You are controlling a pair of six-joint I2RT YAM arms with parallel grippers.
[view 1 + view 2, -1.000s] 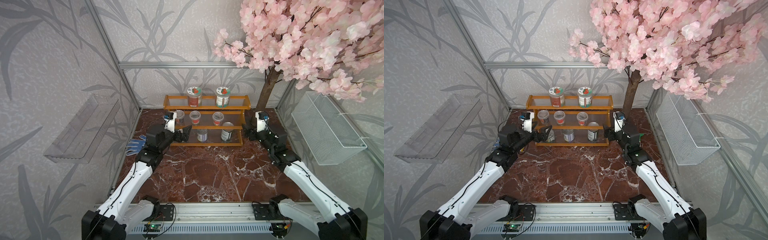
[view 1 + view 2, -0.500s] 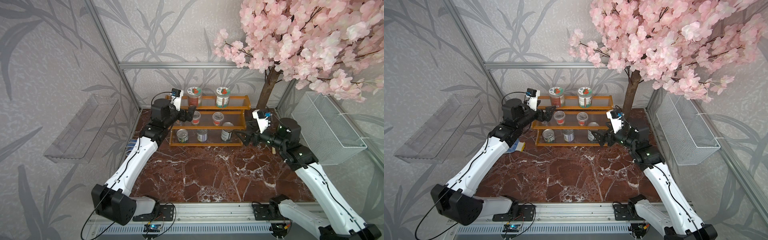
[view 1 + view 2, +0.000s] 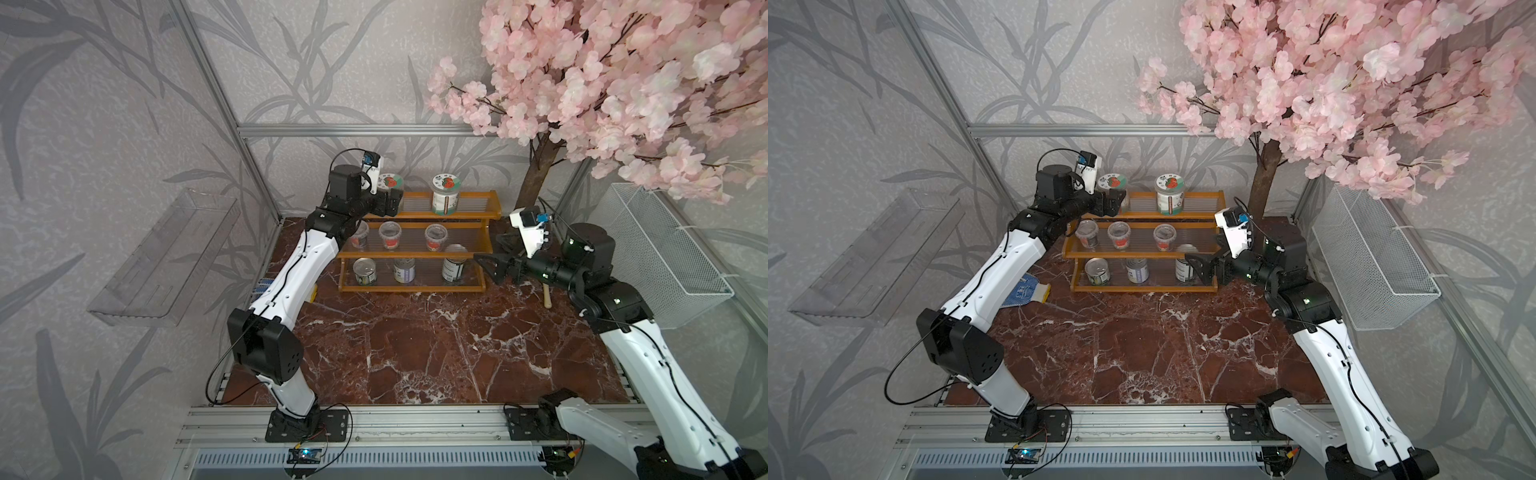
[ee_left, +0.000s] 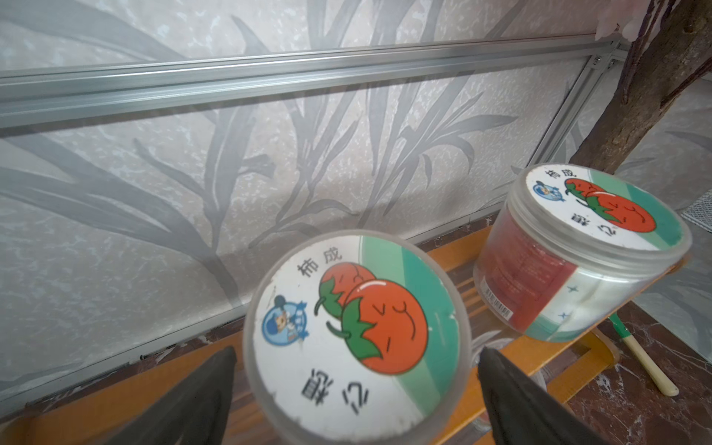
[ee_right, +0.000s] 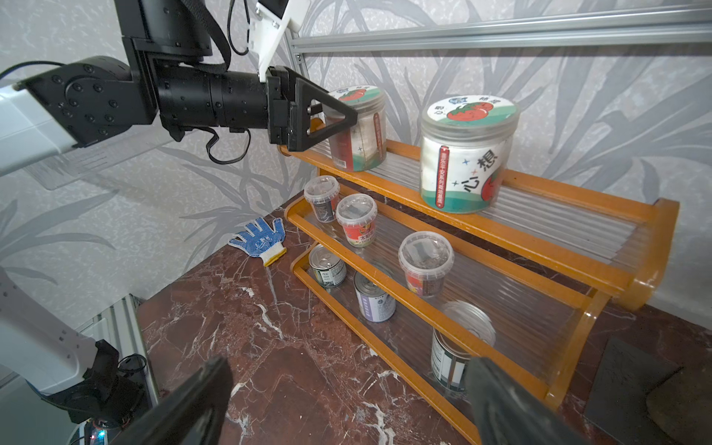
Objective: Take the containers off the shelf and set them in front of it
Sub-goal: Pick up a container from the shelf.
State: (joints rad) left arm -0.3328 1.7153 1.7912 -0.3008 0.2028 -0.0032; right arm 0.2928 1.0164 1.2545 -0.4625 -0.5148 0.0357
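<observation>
Claws on both arms stood wide open and empty. Nearest, the right claw hovered high at the right end of the shelf, level with its top tier and pointing toward the rightmost of three silver cans. One tier above the cans sat three small clear cups. On the top tier, the left claw straddled the left tomato-lid jar, one finger on each side with gaps showing, not gripping; the second jar stood apart to its right. With all eight containers on the shelf, the task looked barely begun, both arms lining up first pickups. Next, the left claw would likely need to squeeze the jar, lift it clear of the front rail and carry it forward. The red-brown marble table before the shelf lay bare; a blue-dotted work glove lay to the shelf's left. Beyond were grey leaf-patterned walls, a pink blossom tree at the back right, a wire basket and a clear acrylic shelf.
</observation>
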